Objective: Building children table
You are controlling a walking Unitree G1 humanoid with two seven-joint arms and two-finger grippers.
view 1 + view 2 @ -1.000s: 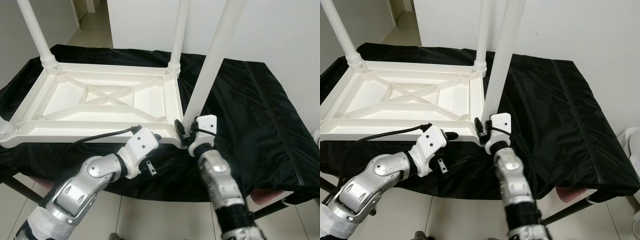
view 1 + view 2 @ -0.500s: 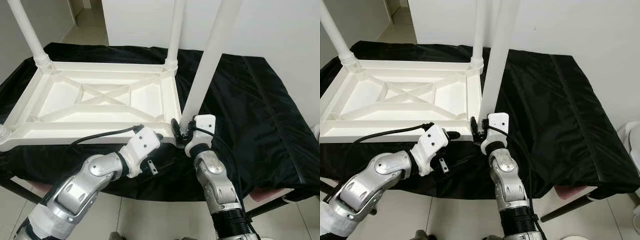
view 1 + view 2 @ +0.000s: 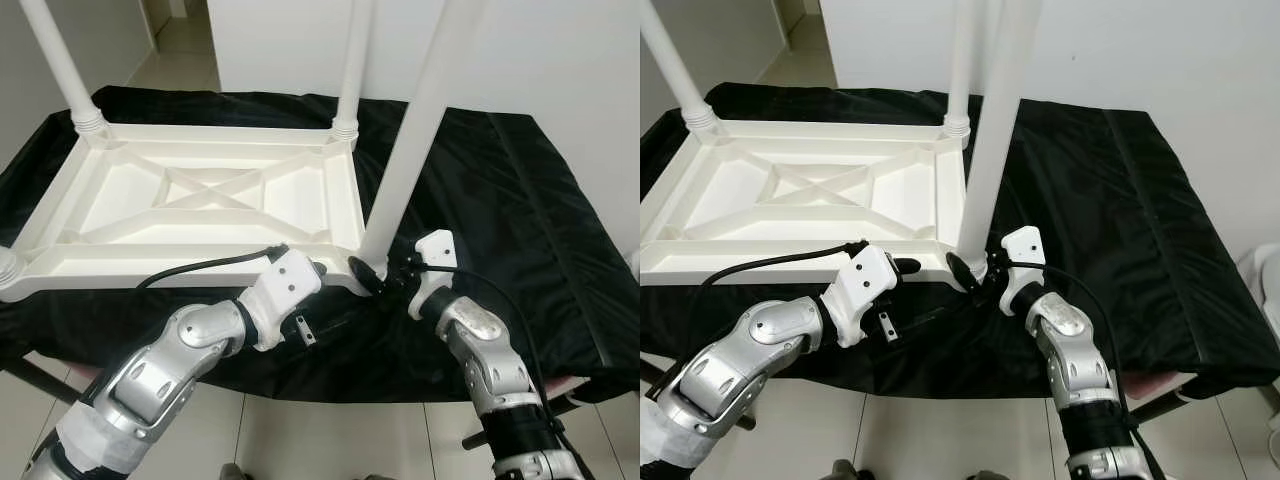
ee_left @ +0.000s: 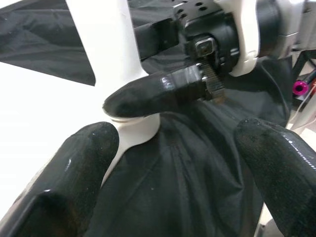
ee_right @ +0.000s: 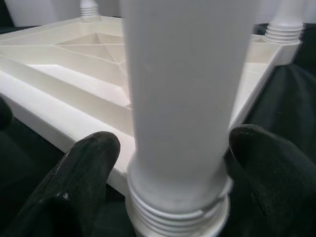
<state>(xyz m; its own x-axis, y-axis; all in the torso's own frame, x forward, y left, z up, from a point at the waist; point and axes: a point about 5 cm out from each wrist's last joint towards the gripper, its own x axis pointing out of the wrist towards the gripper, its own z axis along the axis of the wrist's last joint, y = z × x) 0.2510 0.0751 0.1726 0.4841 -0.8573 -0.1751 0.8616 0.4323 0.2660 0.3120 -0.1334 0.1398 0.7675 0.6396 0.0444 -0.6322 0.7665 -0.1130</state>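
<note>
Right tool (image 3: 970, 272): two long black fingers set either side of the near-right white plastic leg (image 3: 992, 140), at its threaded foot; fingers (image 5: 94, 163) open wide around the leg, not gripping it at the base.

Left tool (image 3: 330, 272): at the front rim of the upturned white plastic children's table top (image 3: 190, 205), just beside the same corner; fingers (image 4: 74, 163) spread wide, holding nothing.

Table top: lies underside up, ribbed frame showing, on a desk draped in black cloth (image 3: 520, 200).

Legs fitted, as far as can be seen: far-left leg (image 3: 62, 65) and far-right leg (image 3: 352, 70) stand upright in their corner sockets; a threaded base (image 3: 8, 265) shows at the near-left corner.

Near-right leg: stands in its socket, thread still visible, so judged not fully screwed home.

Remaining, by judgement: finish tightening this leg, then turn the table upright.
</note>
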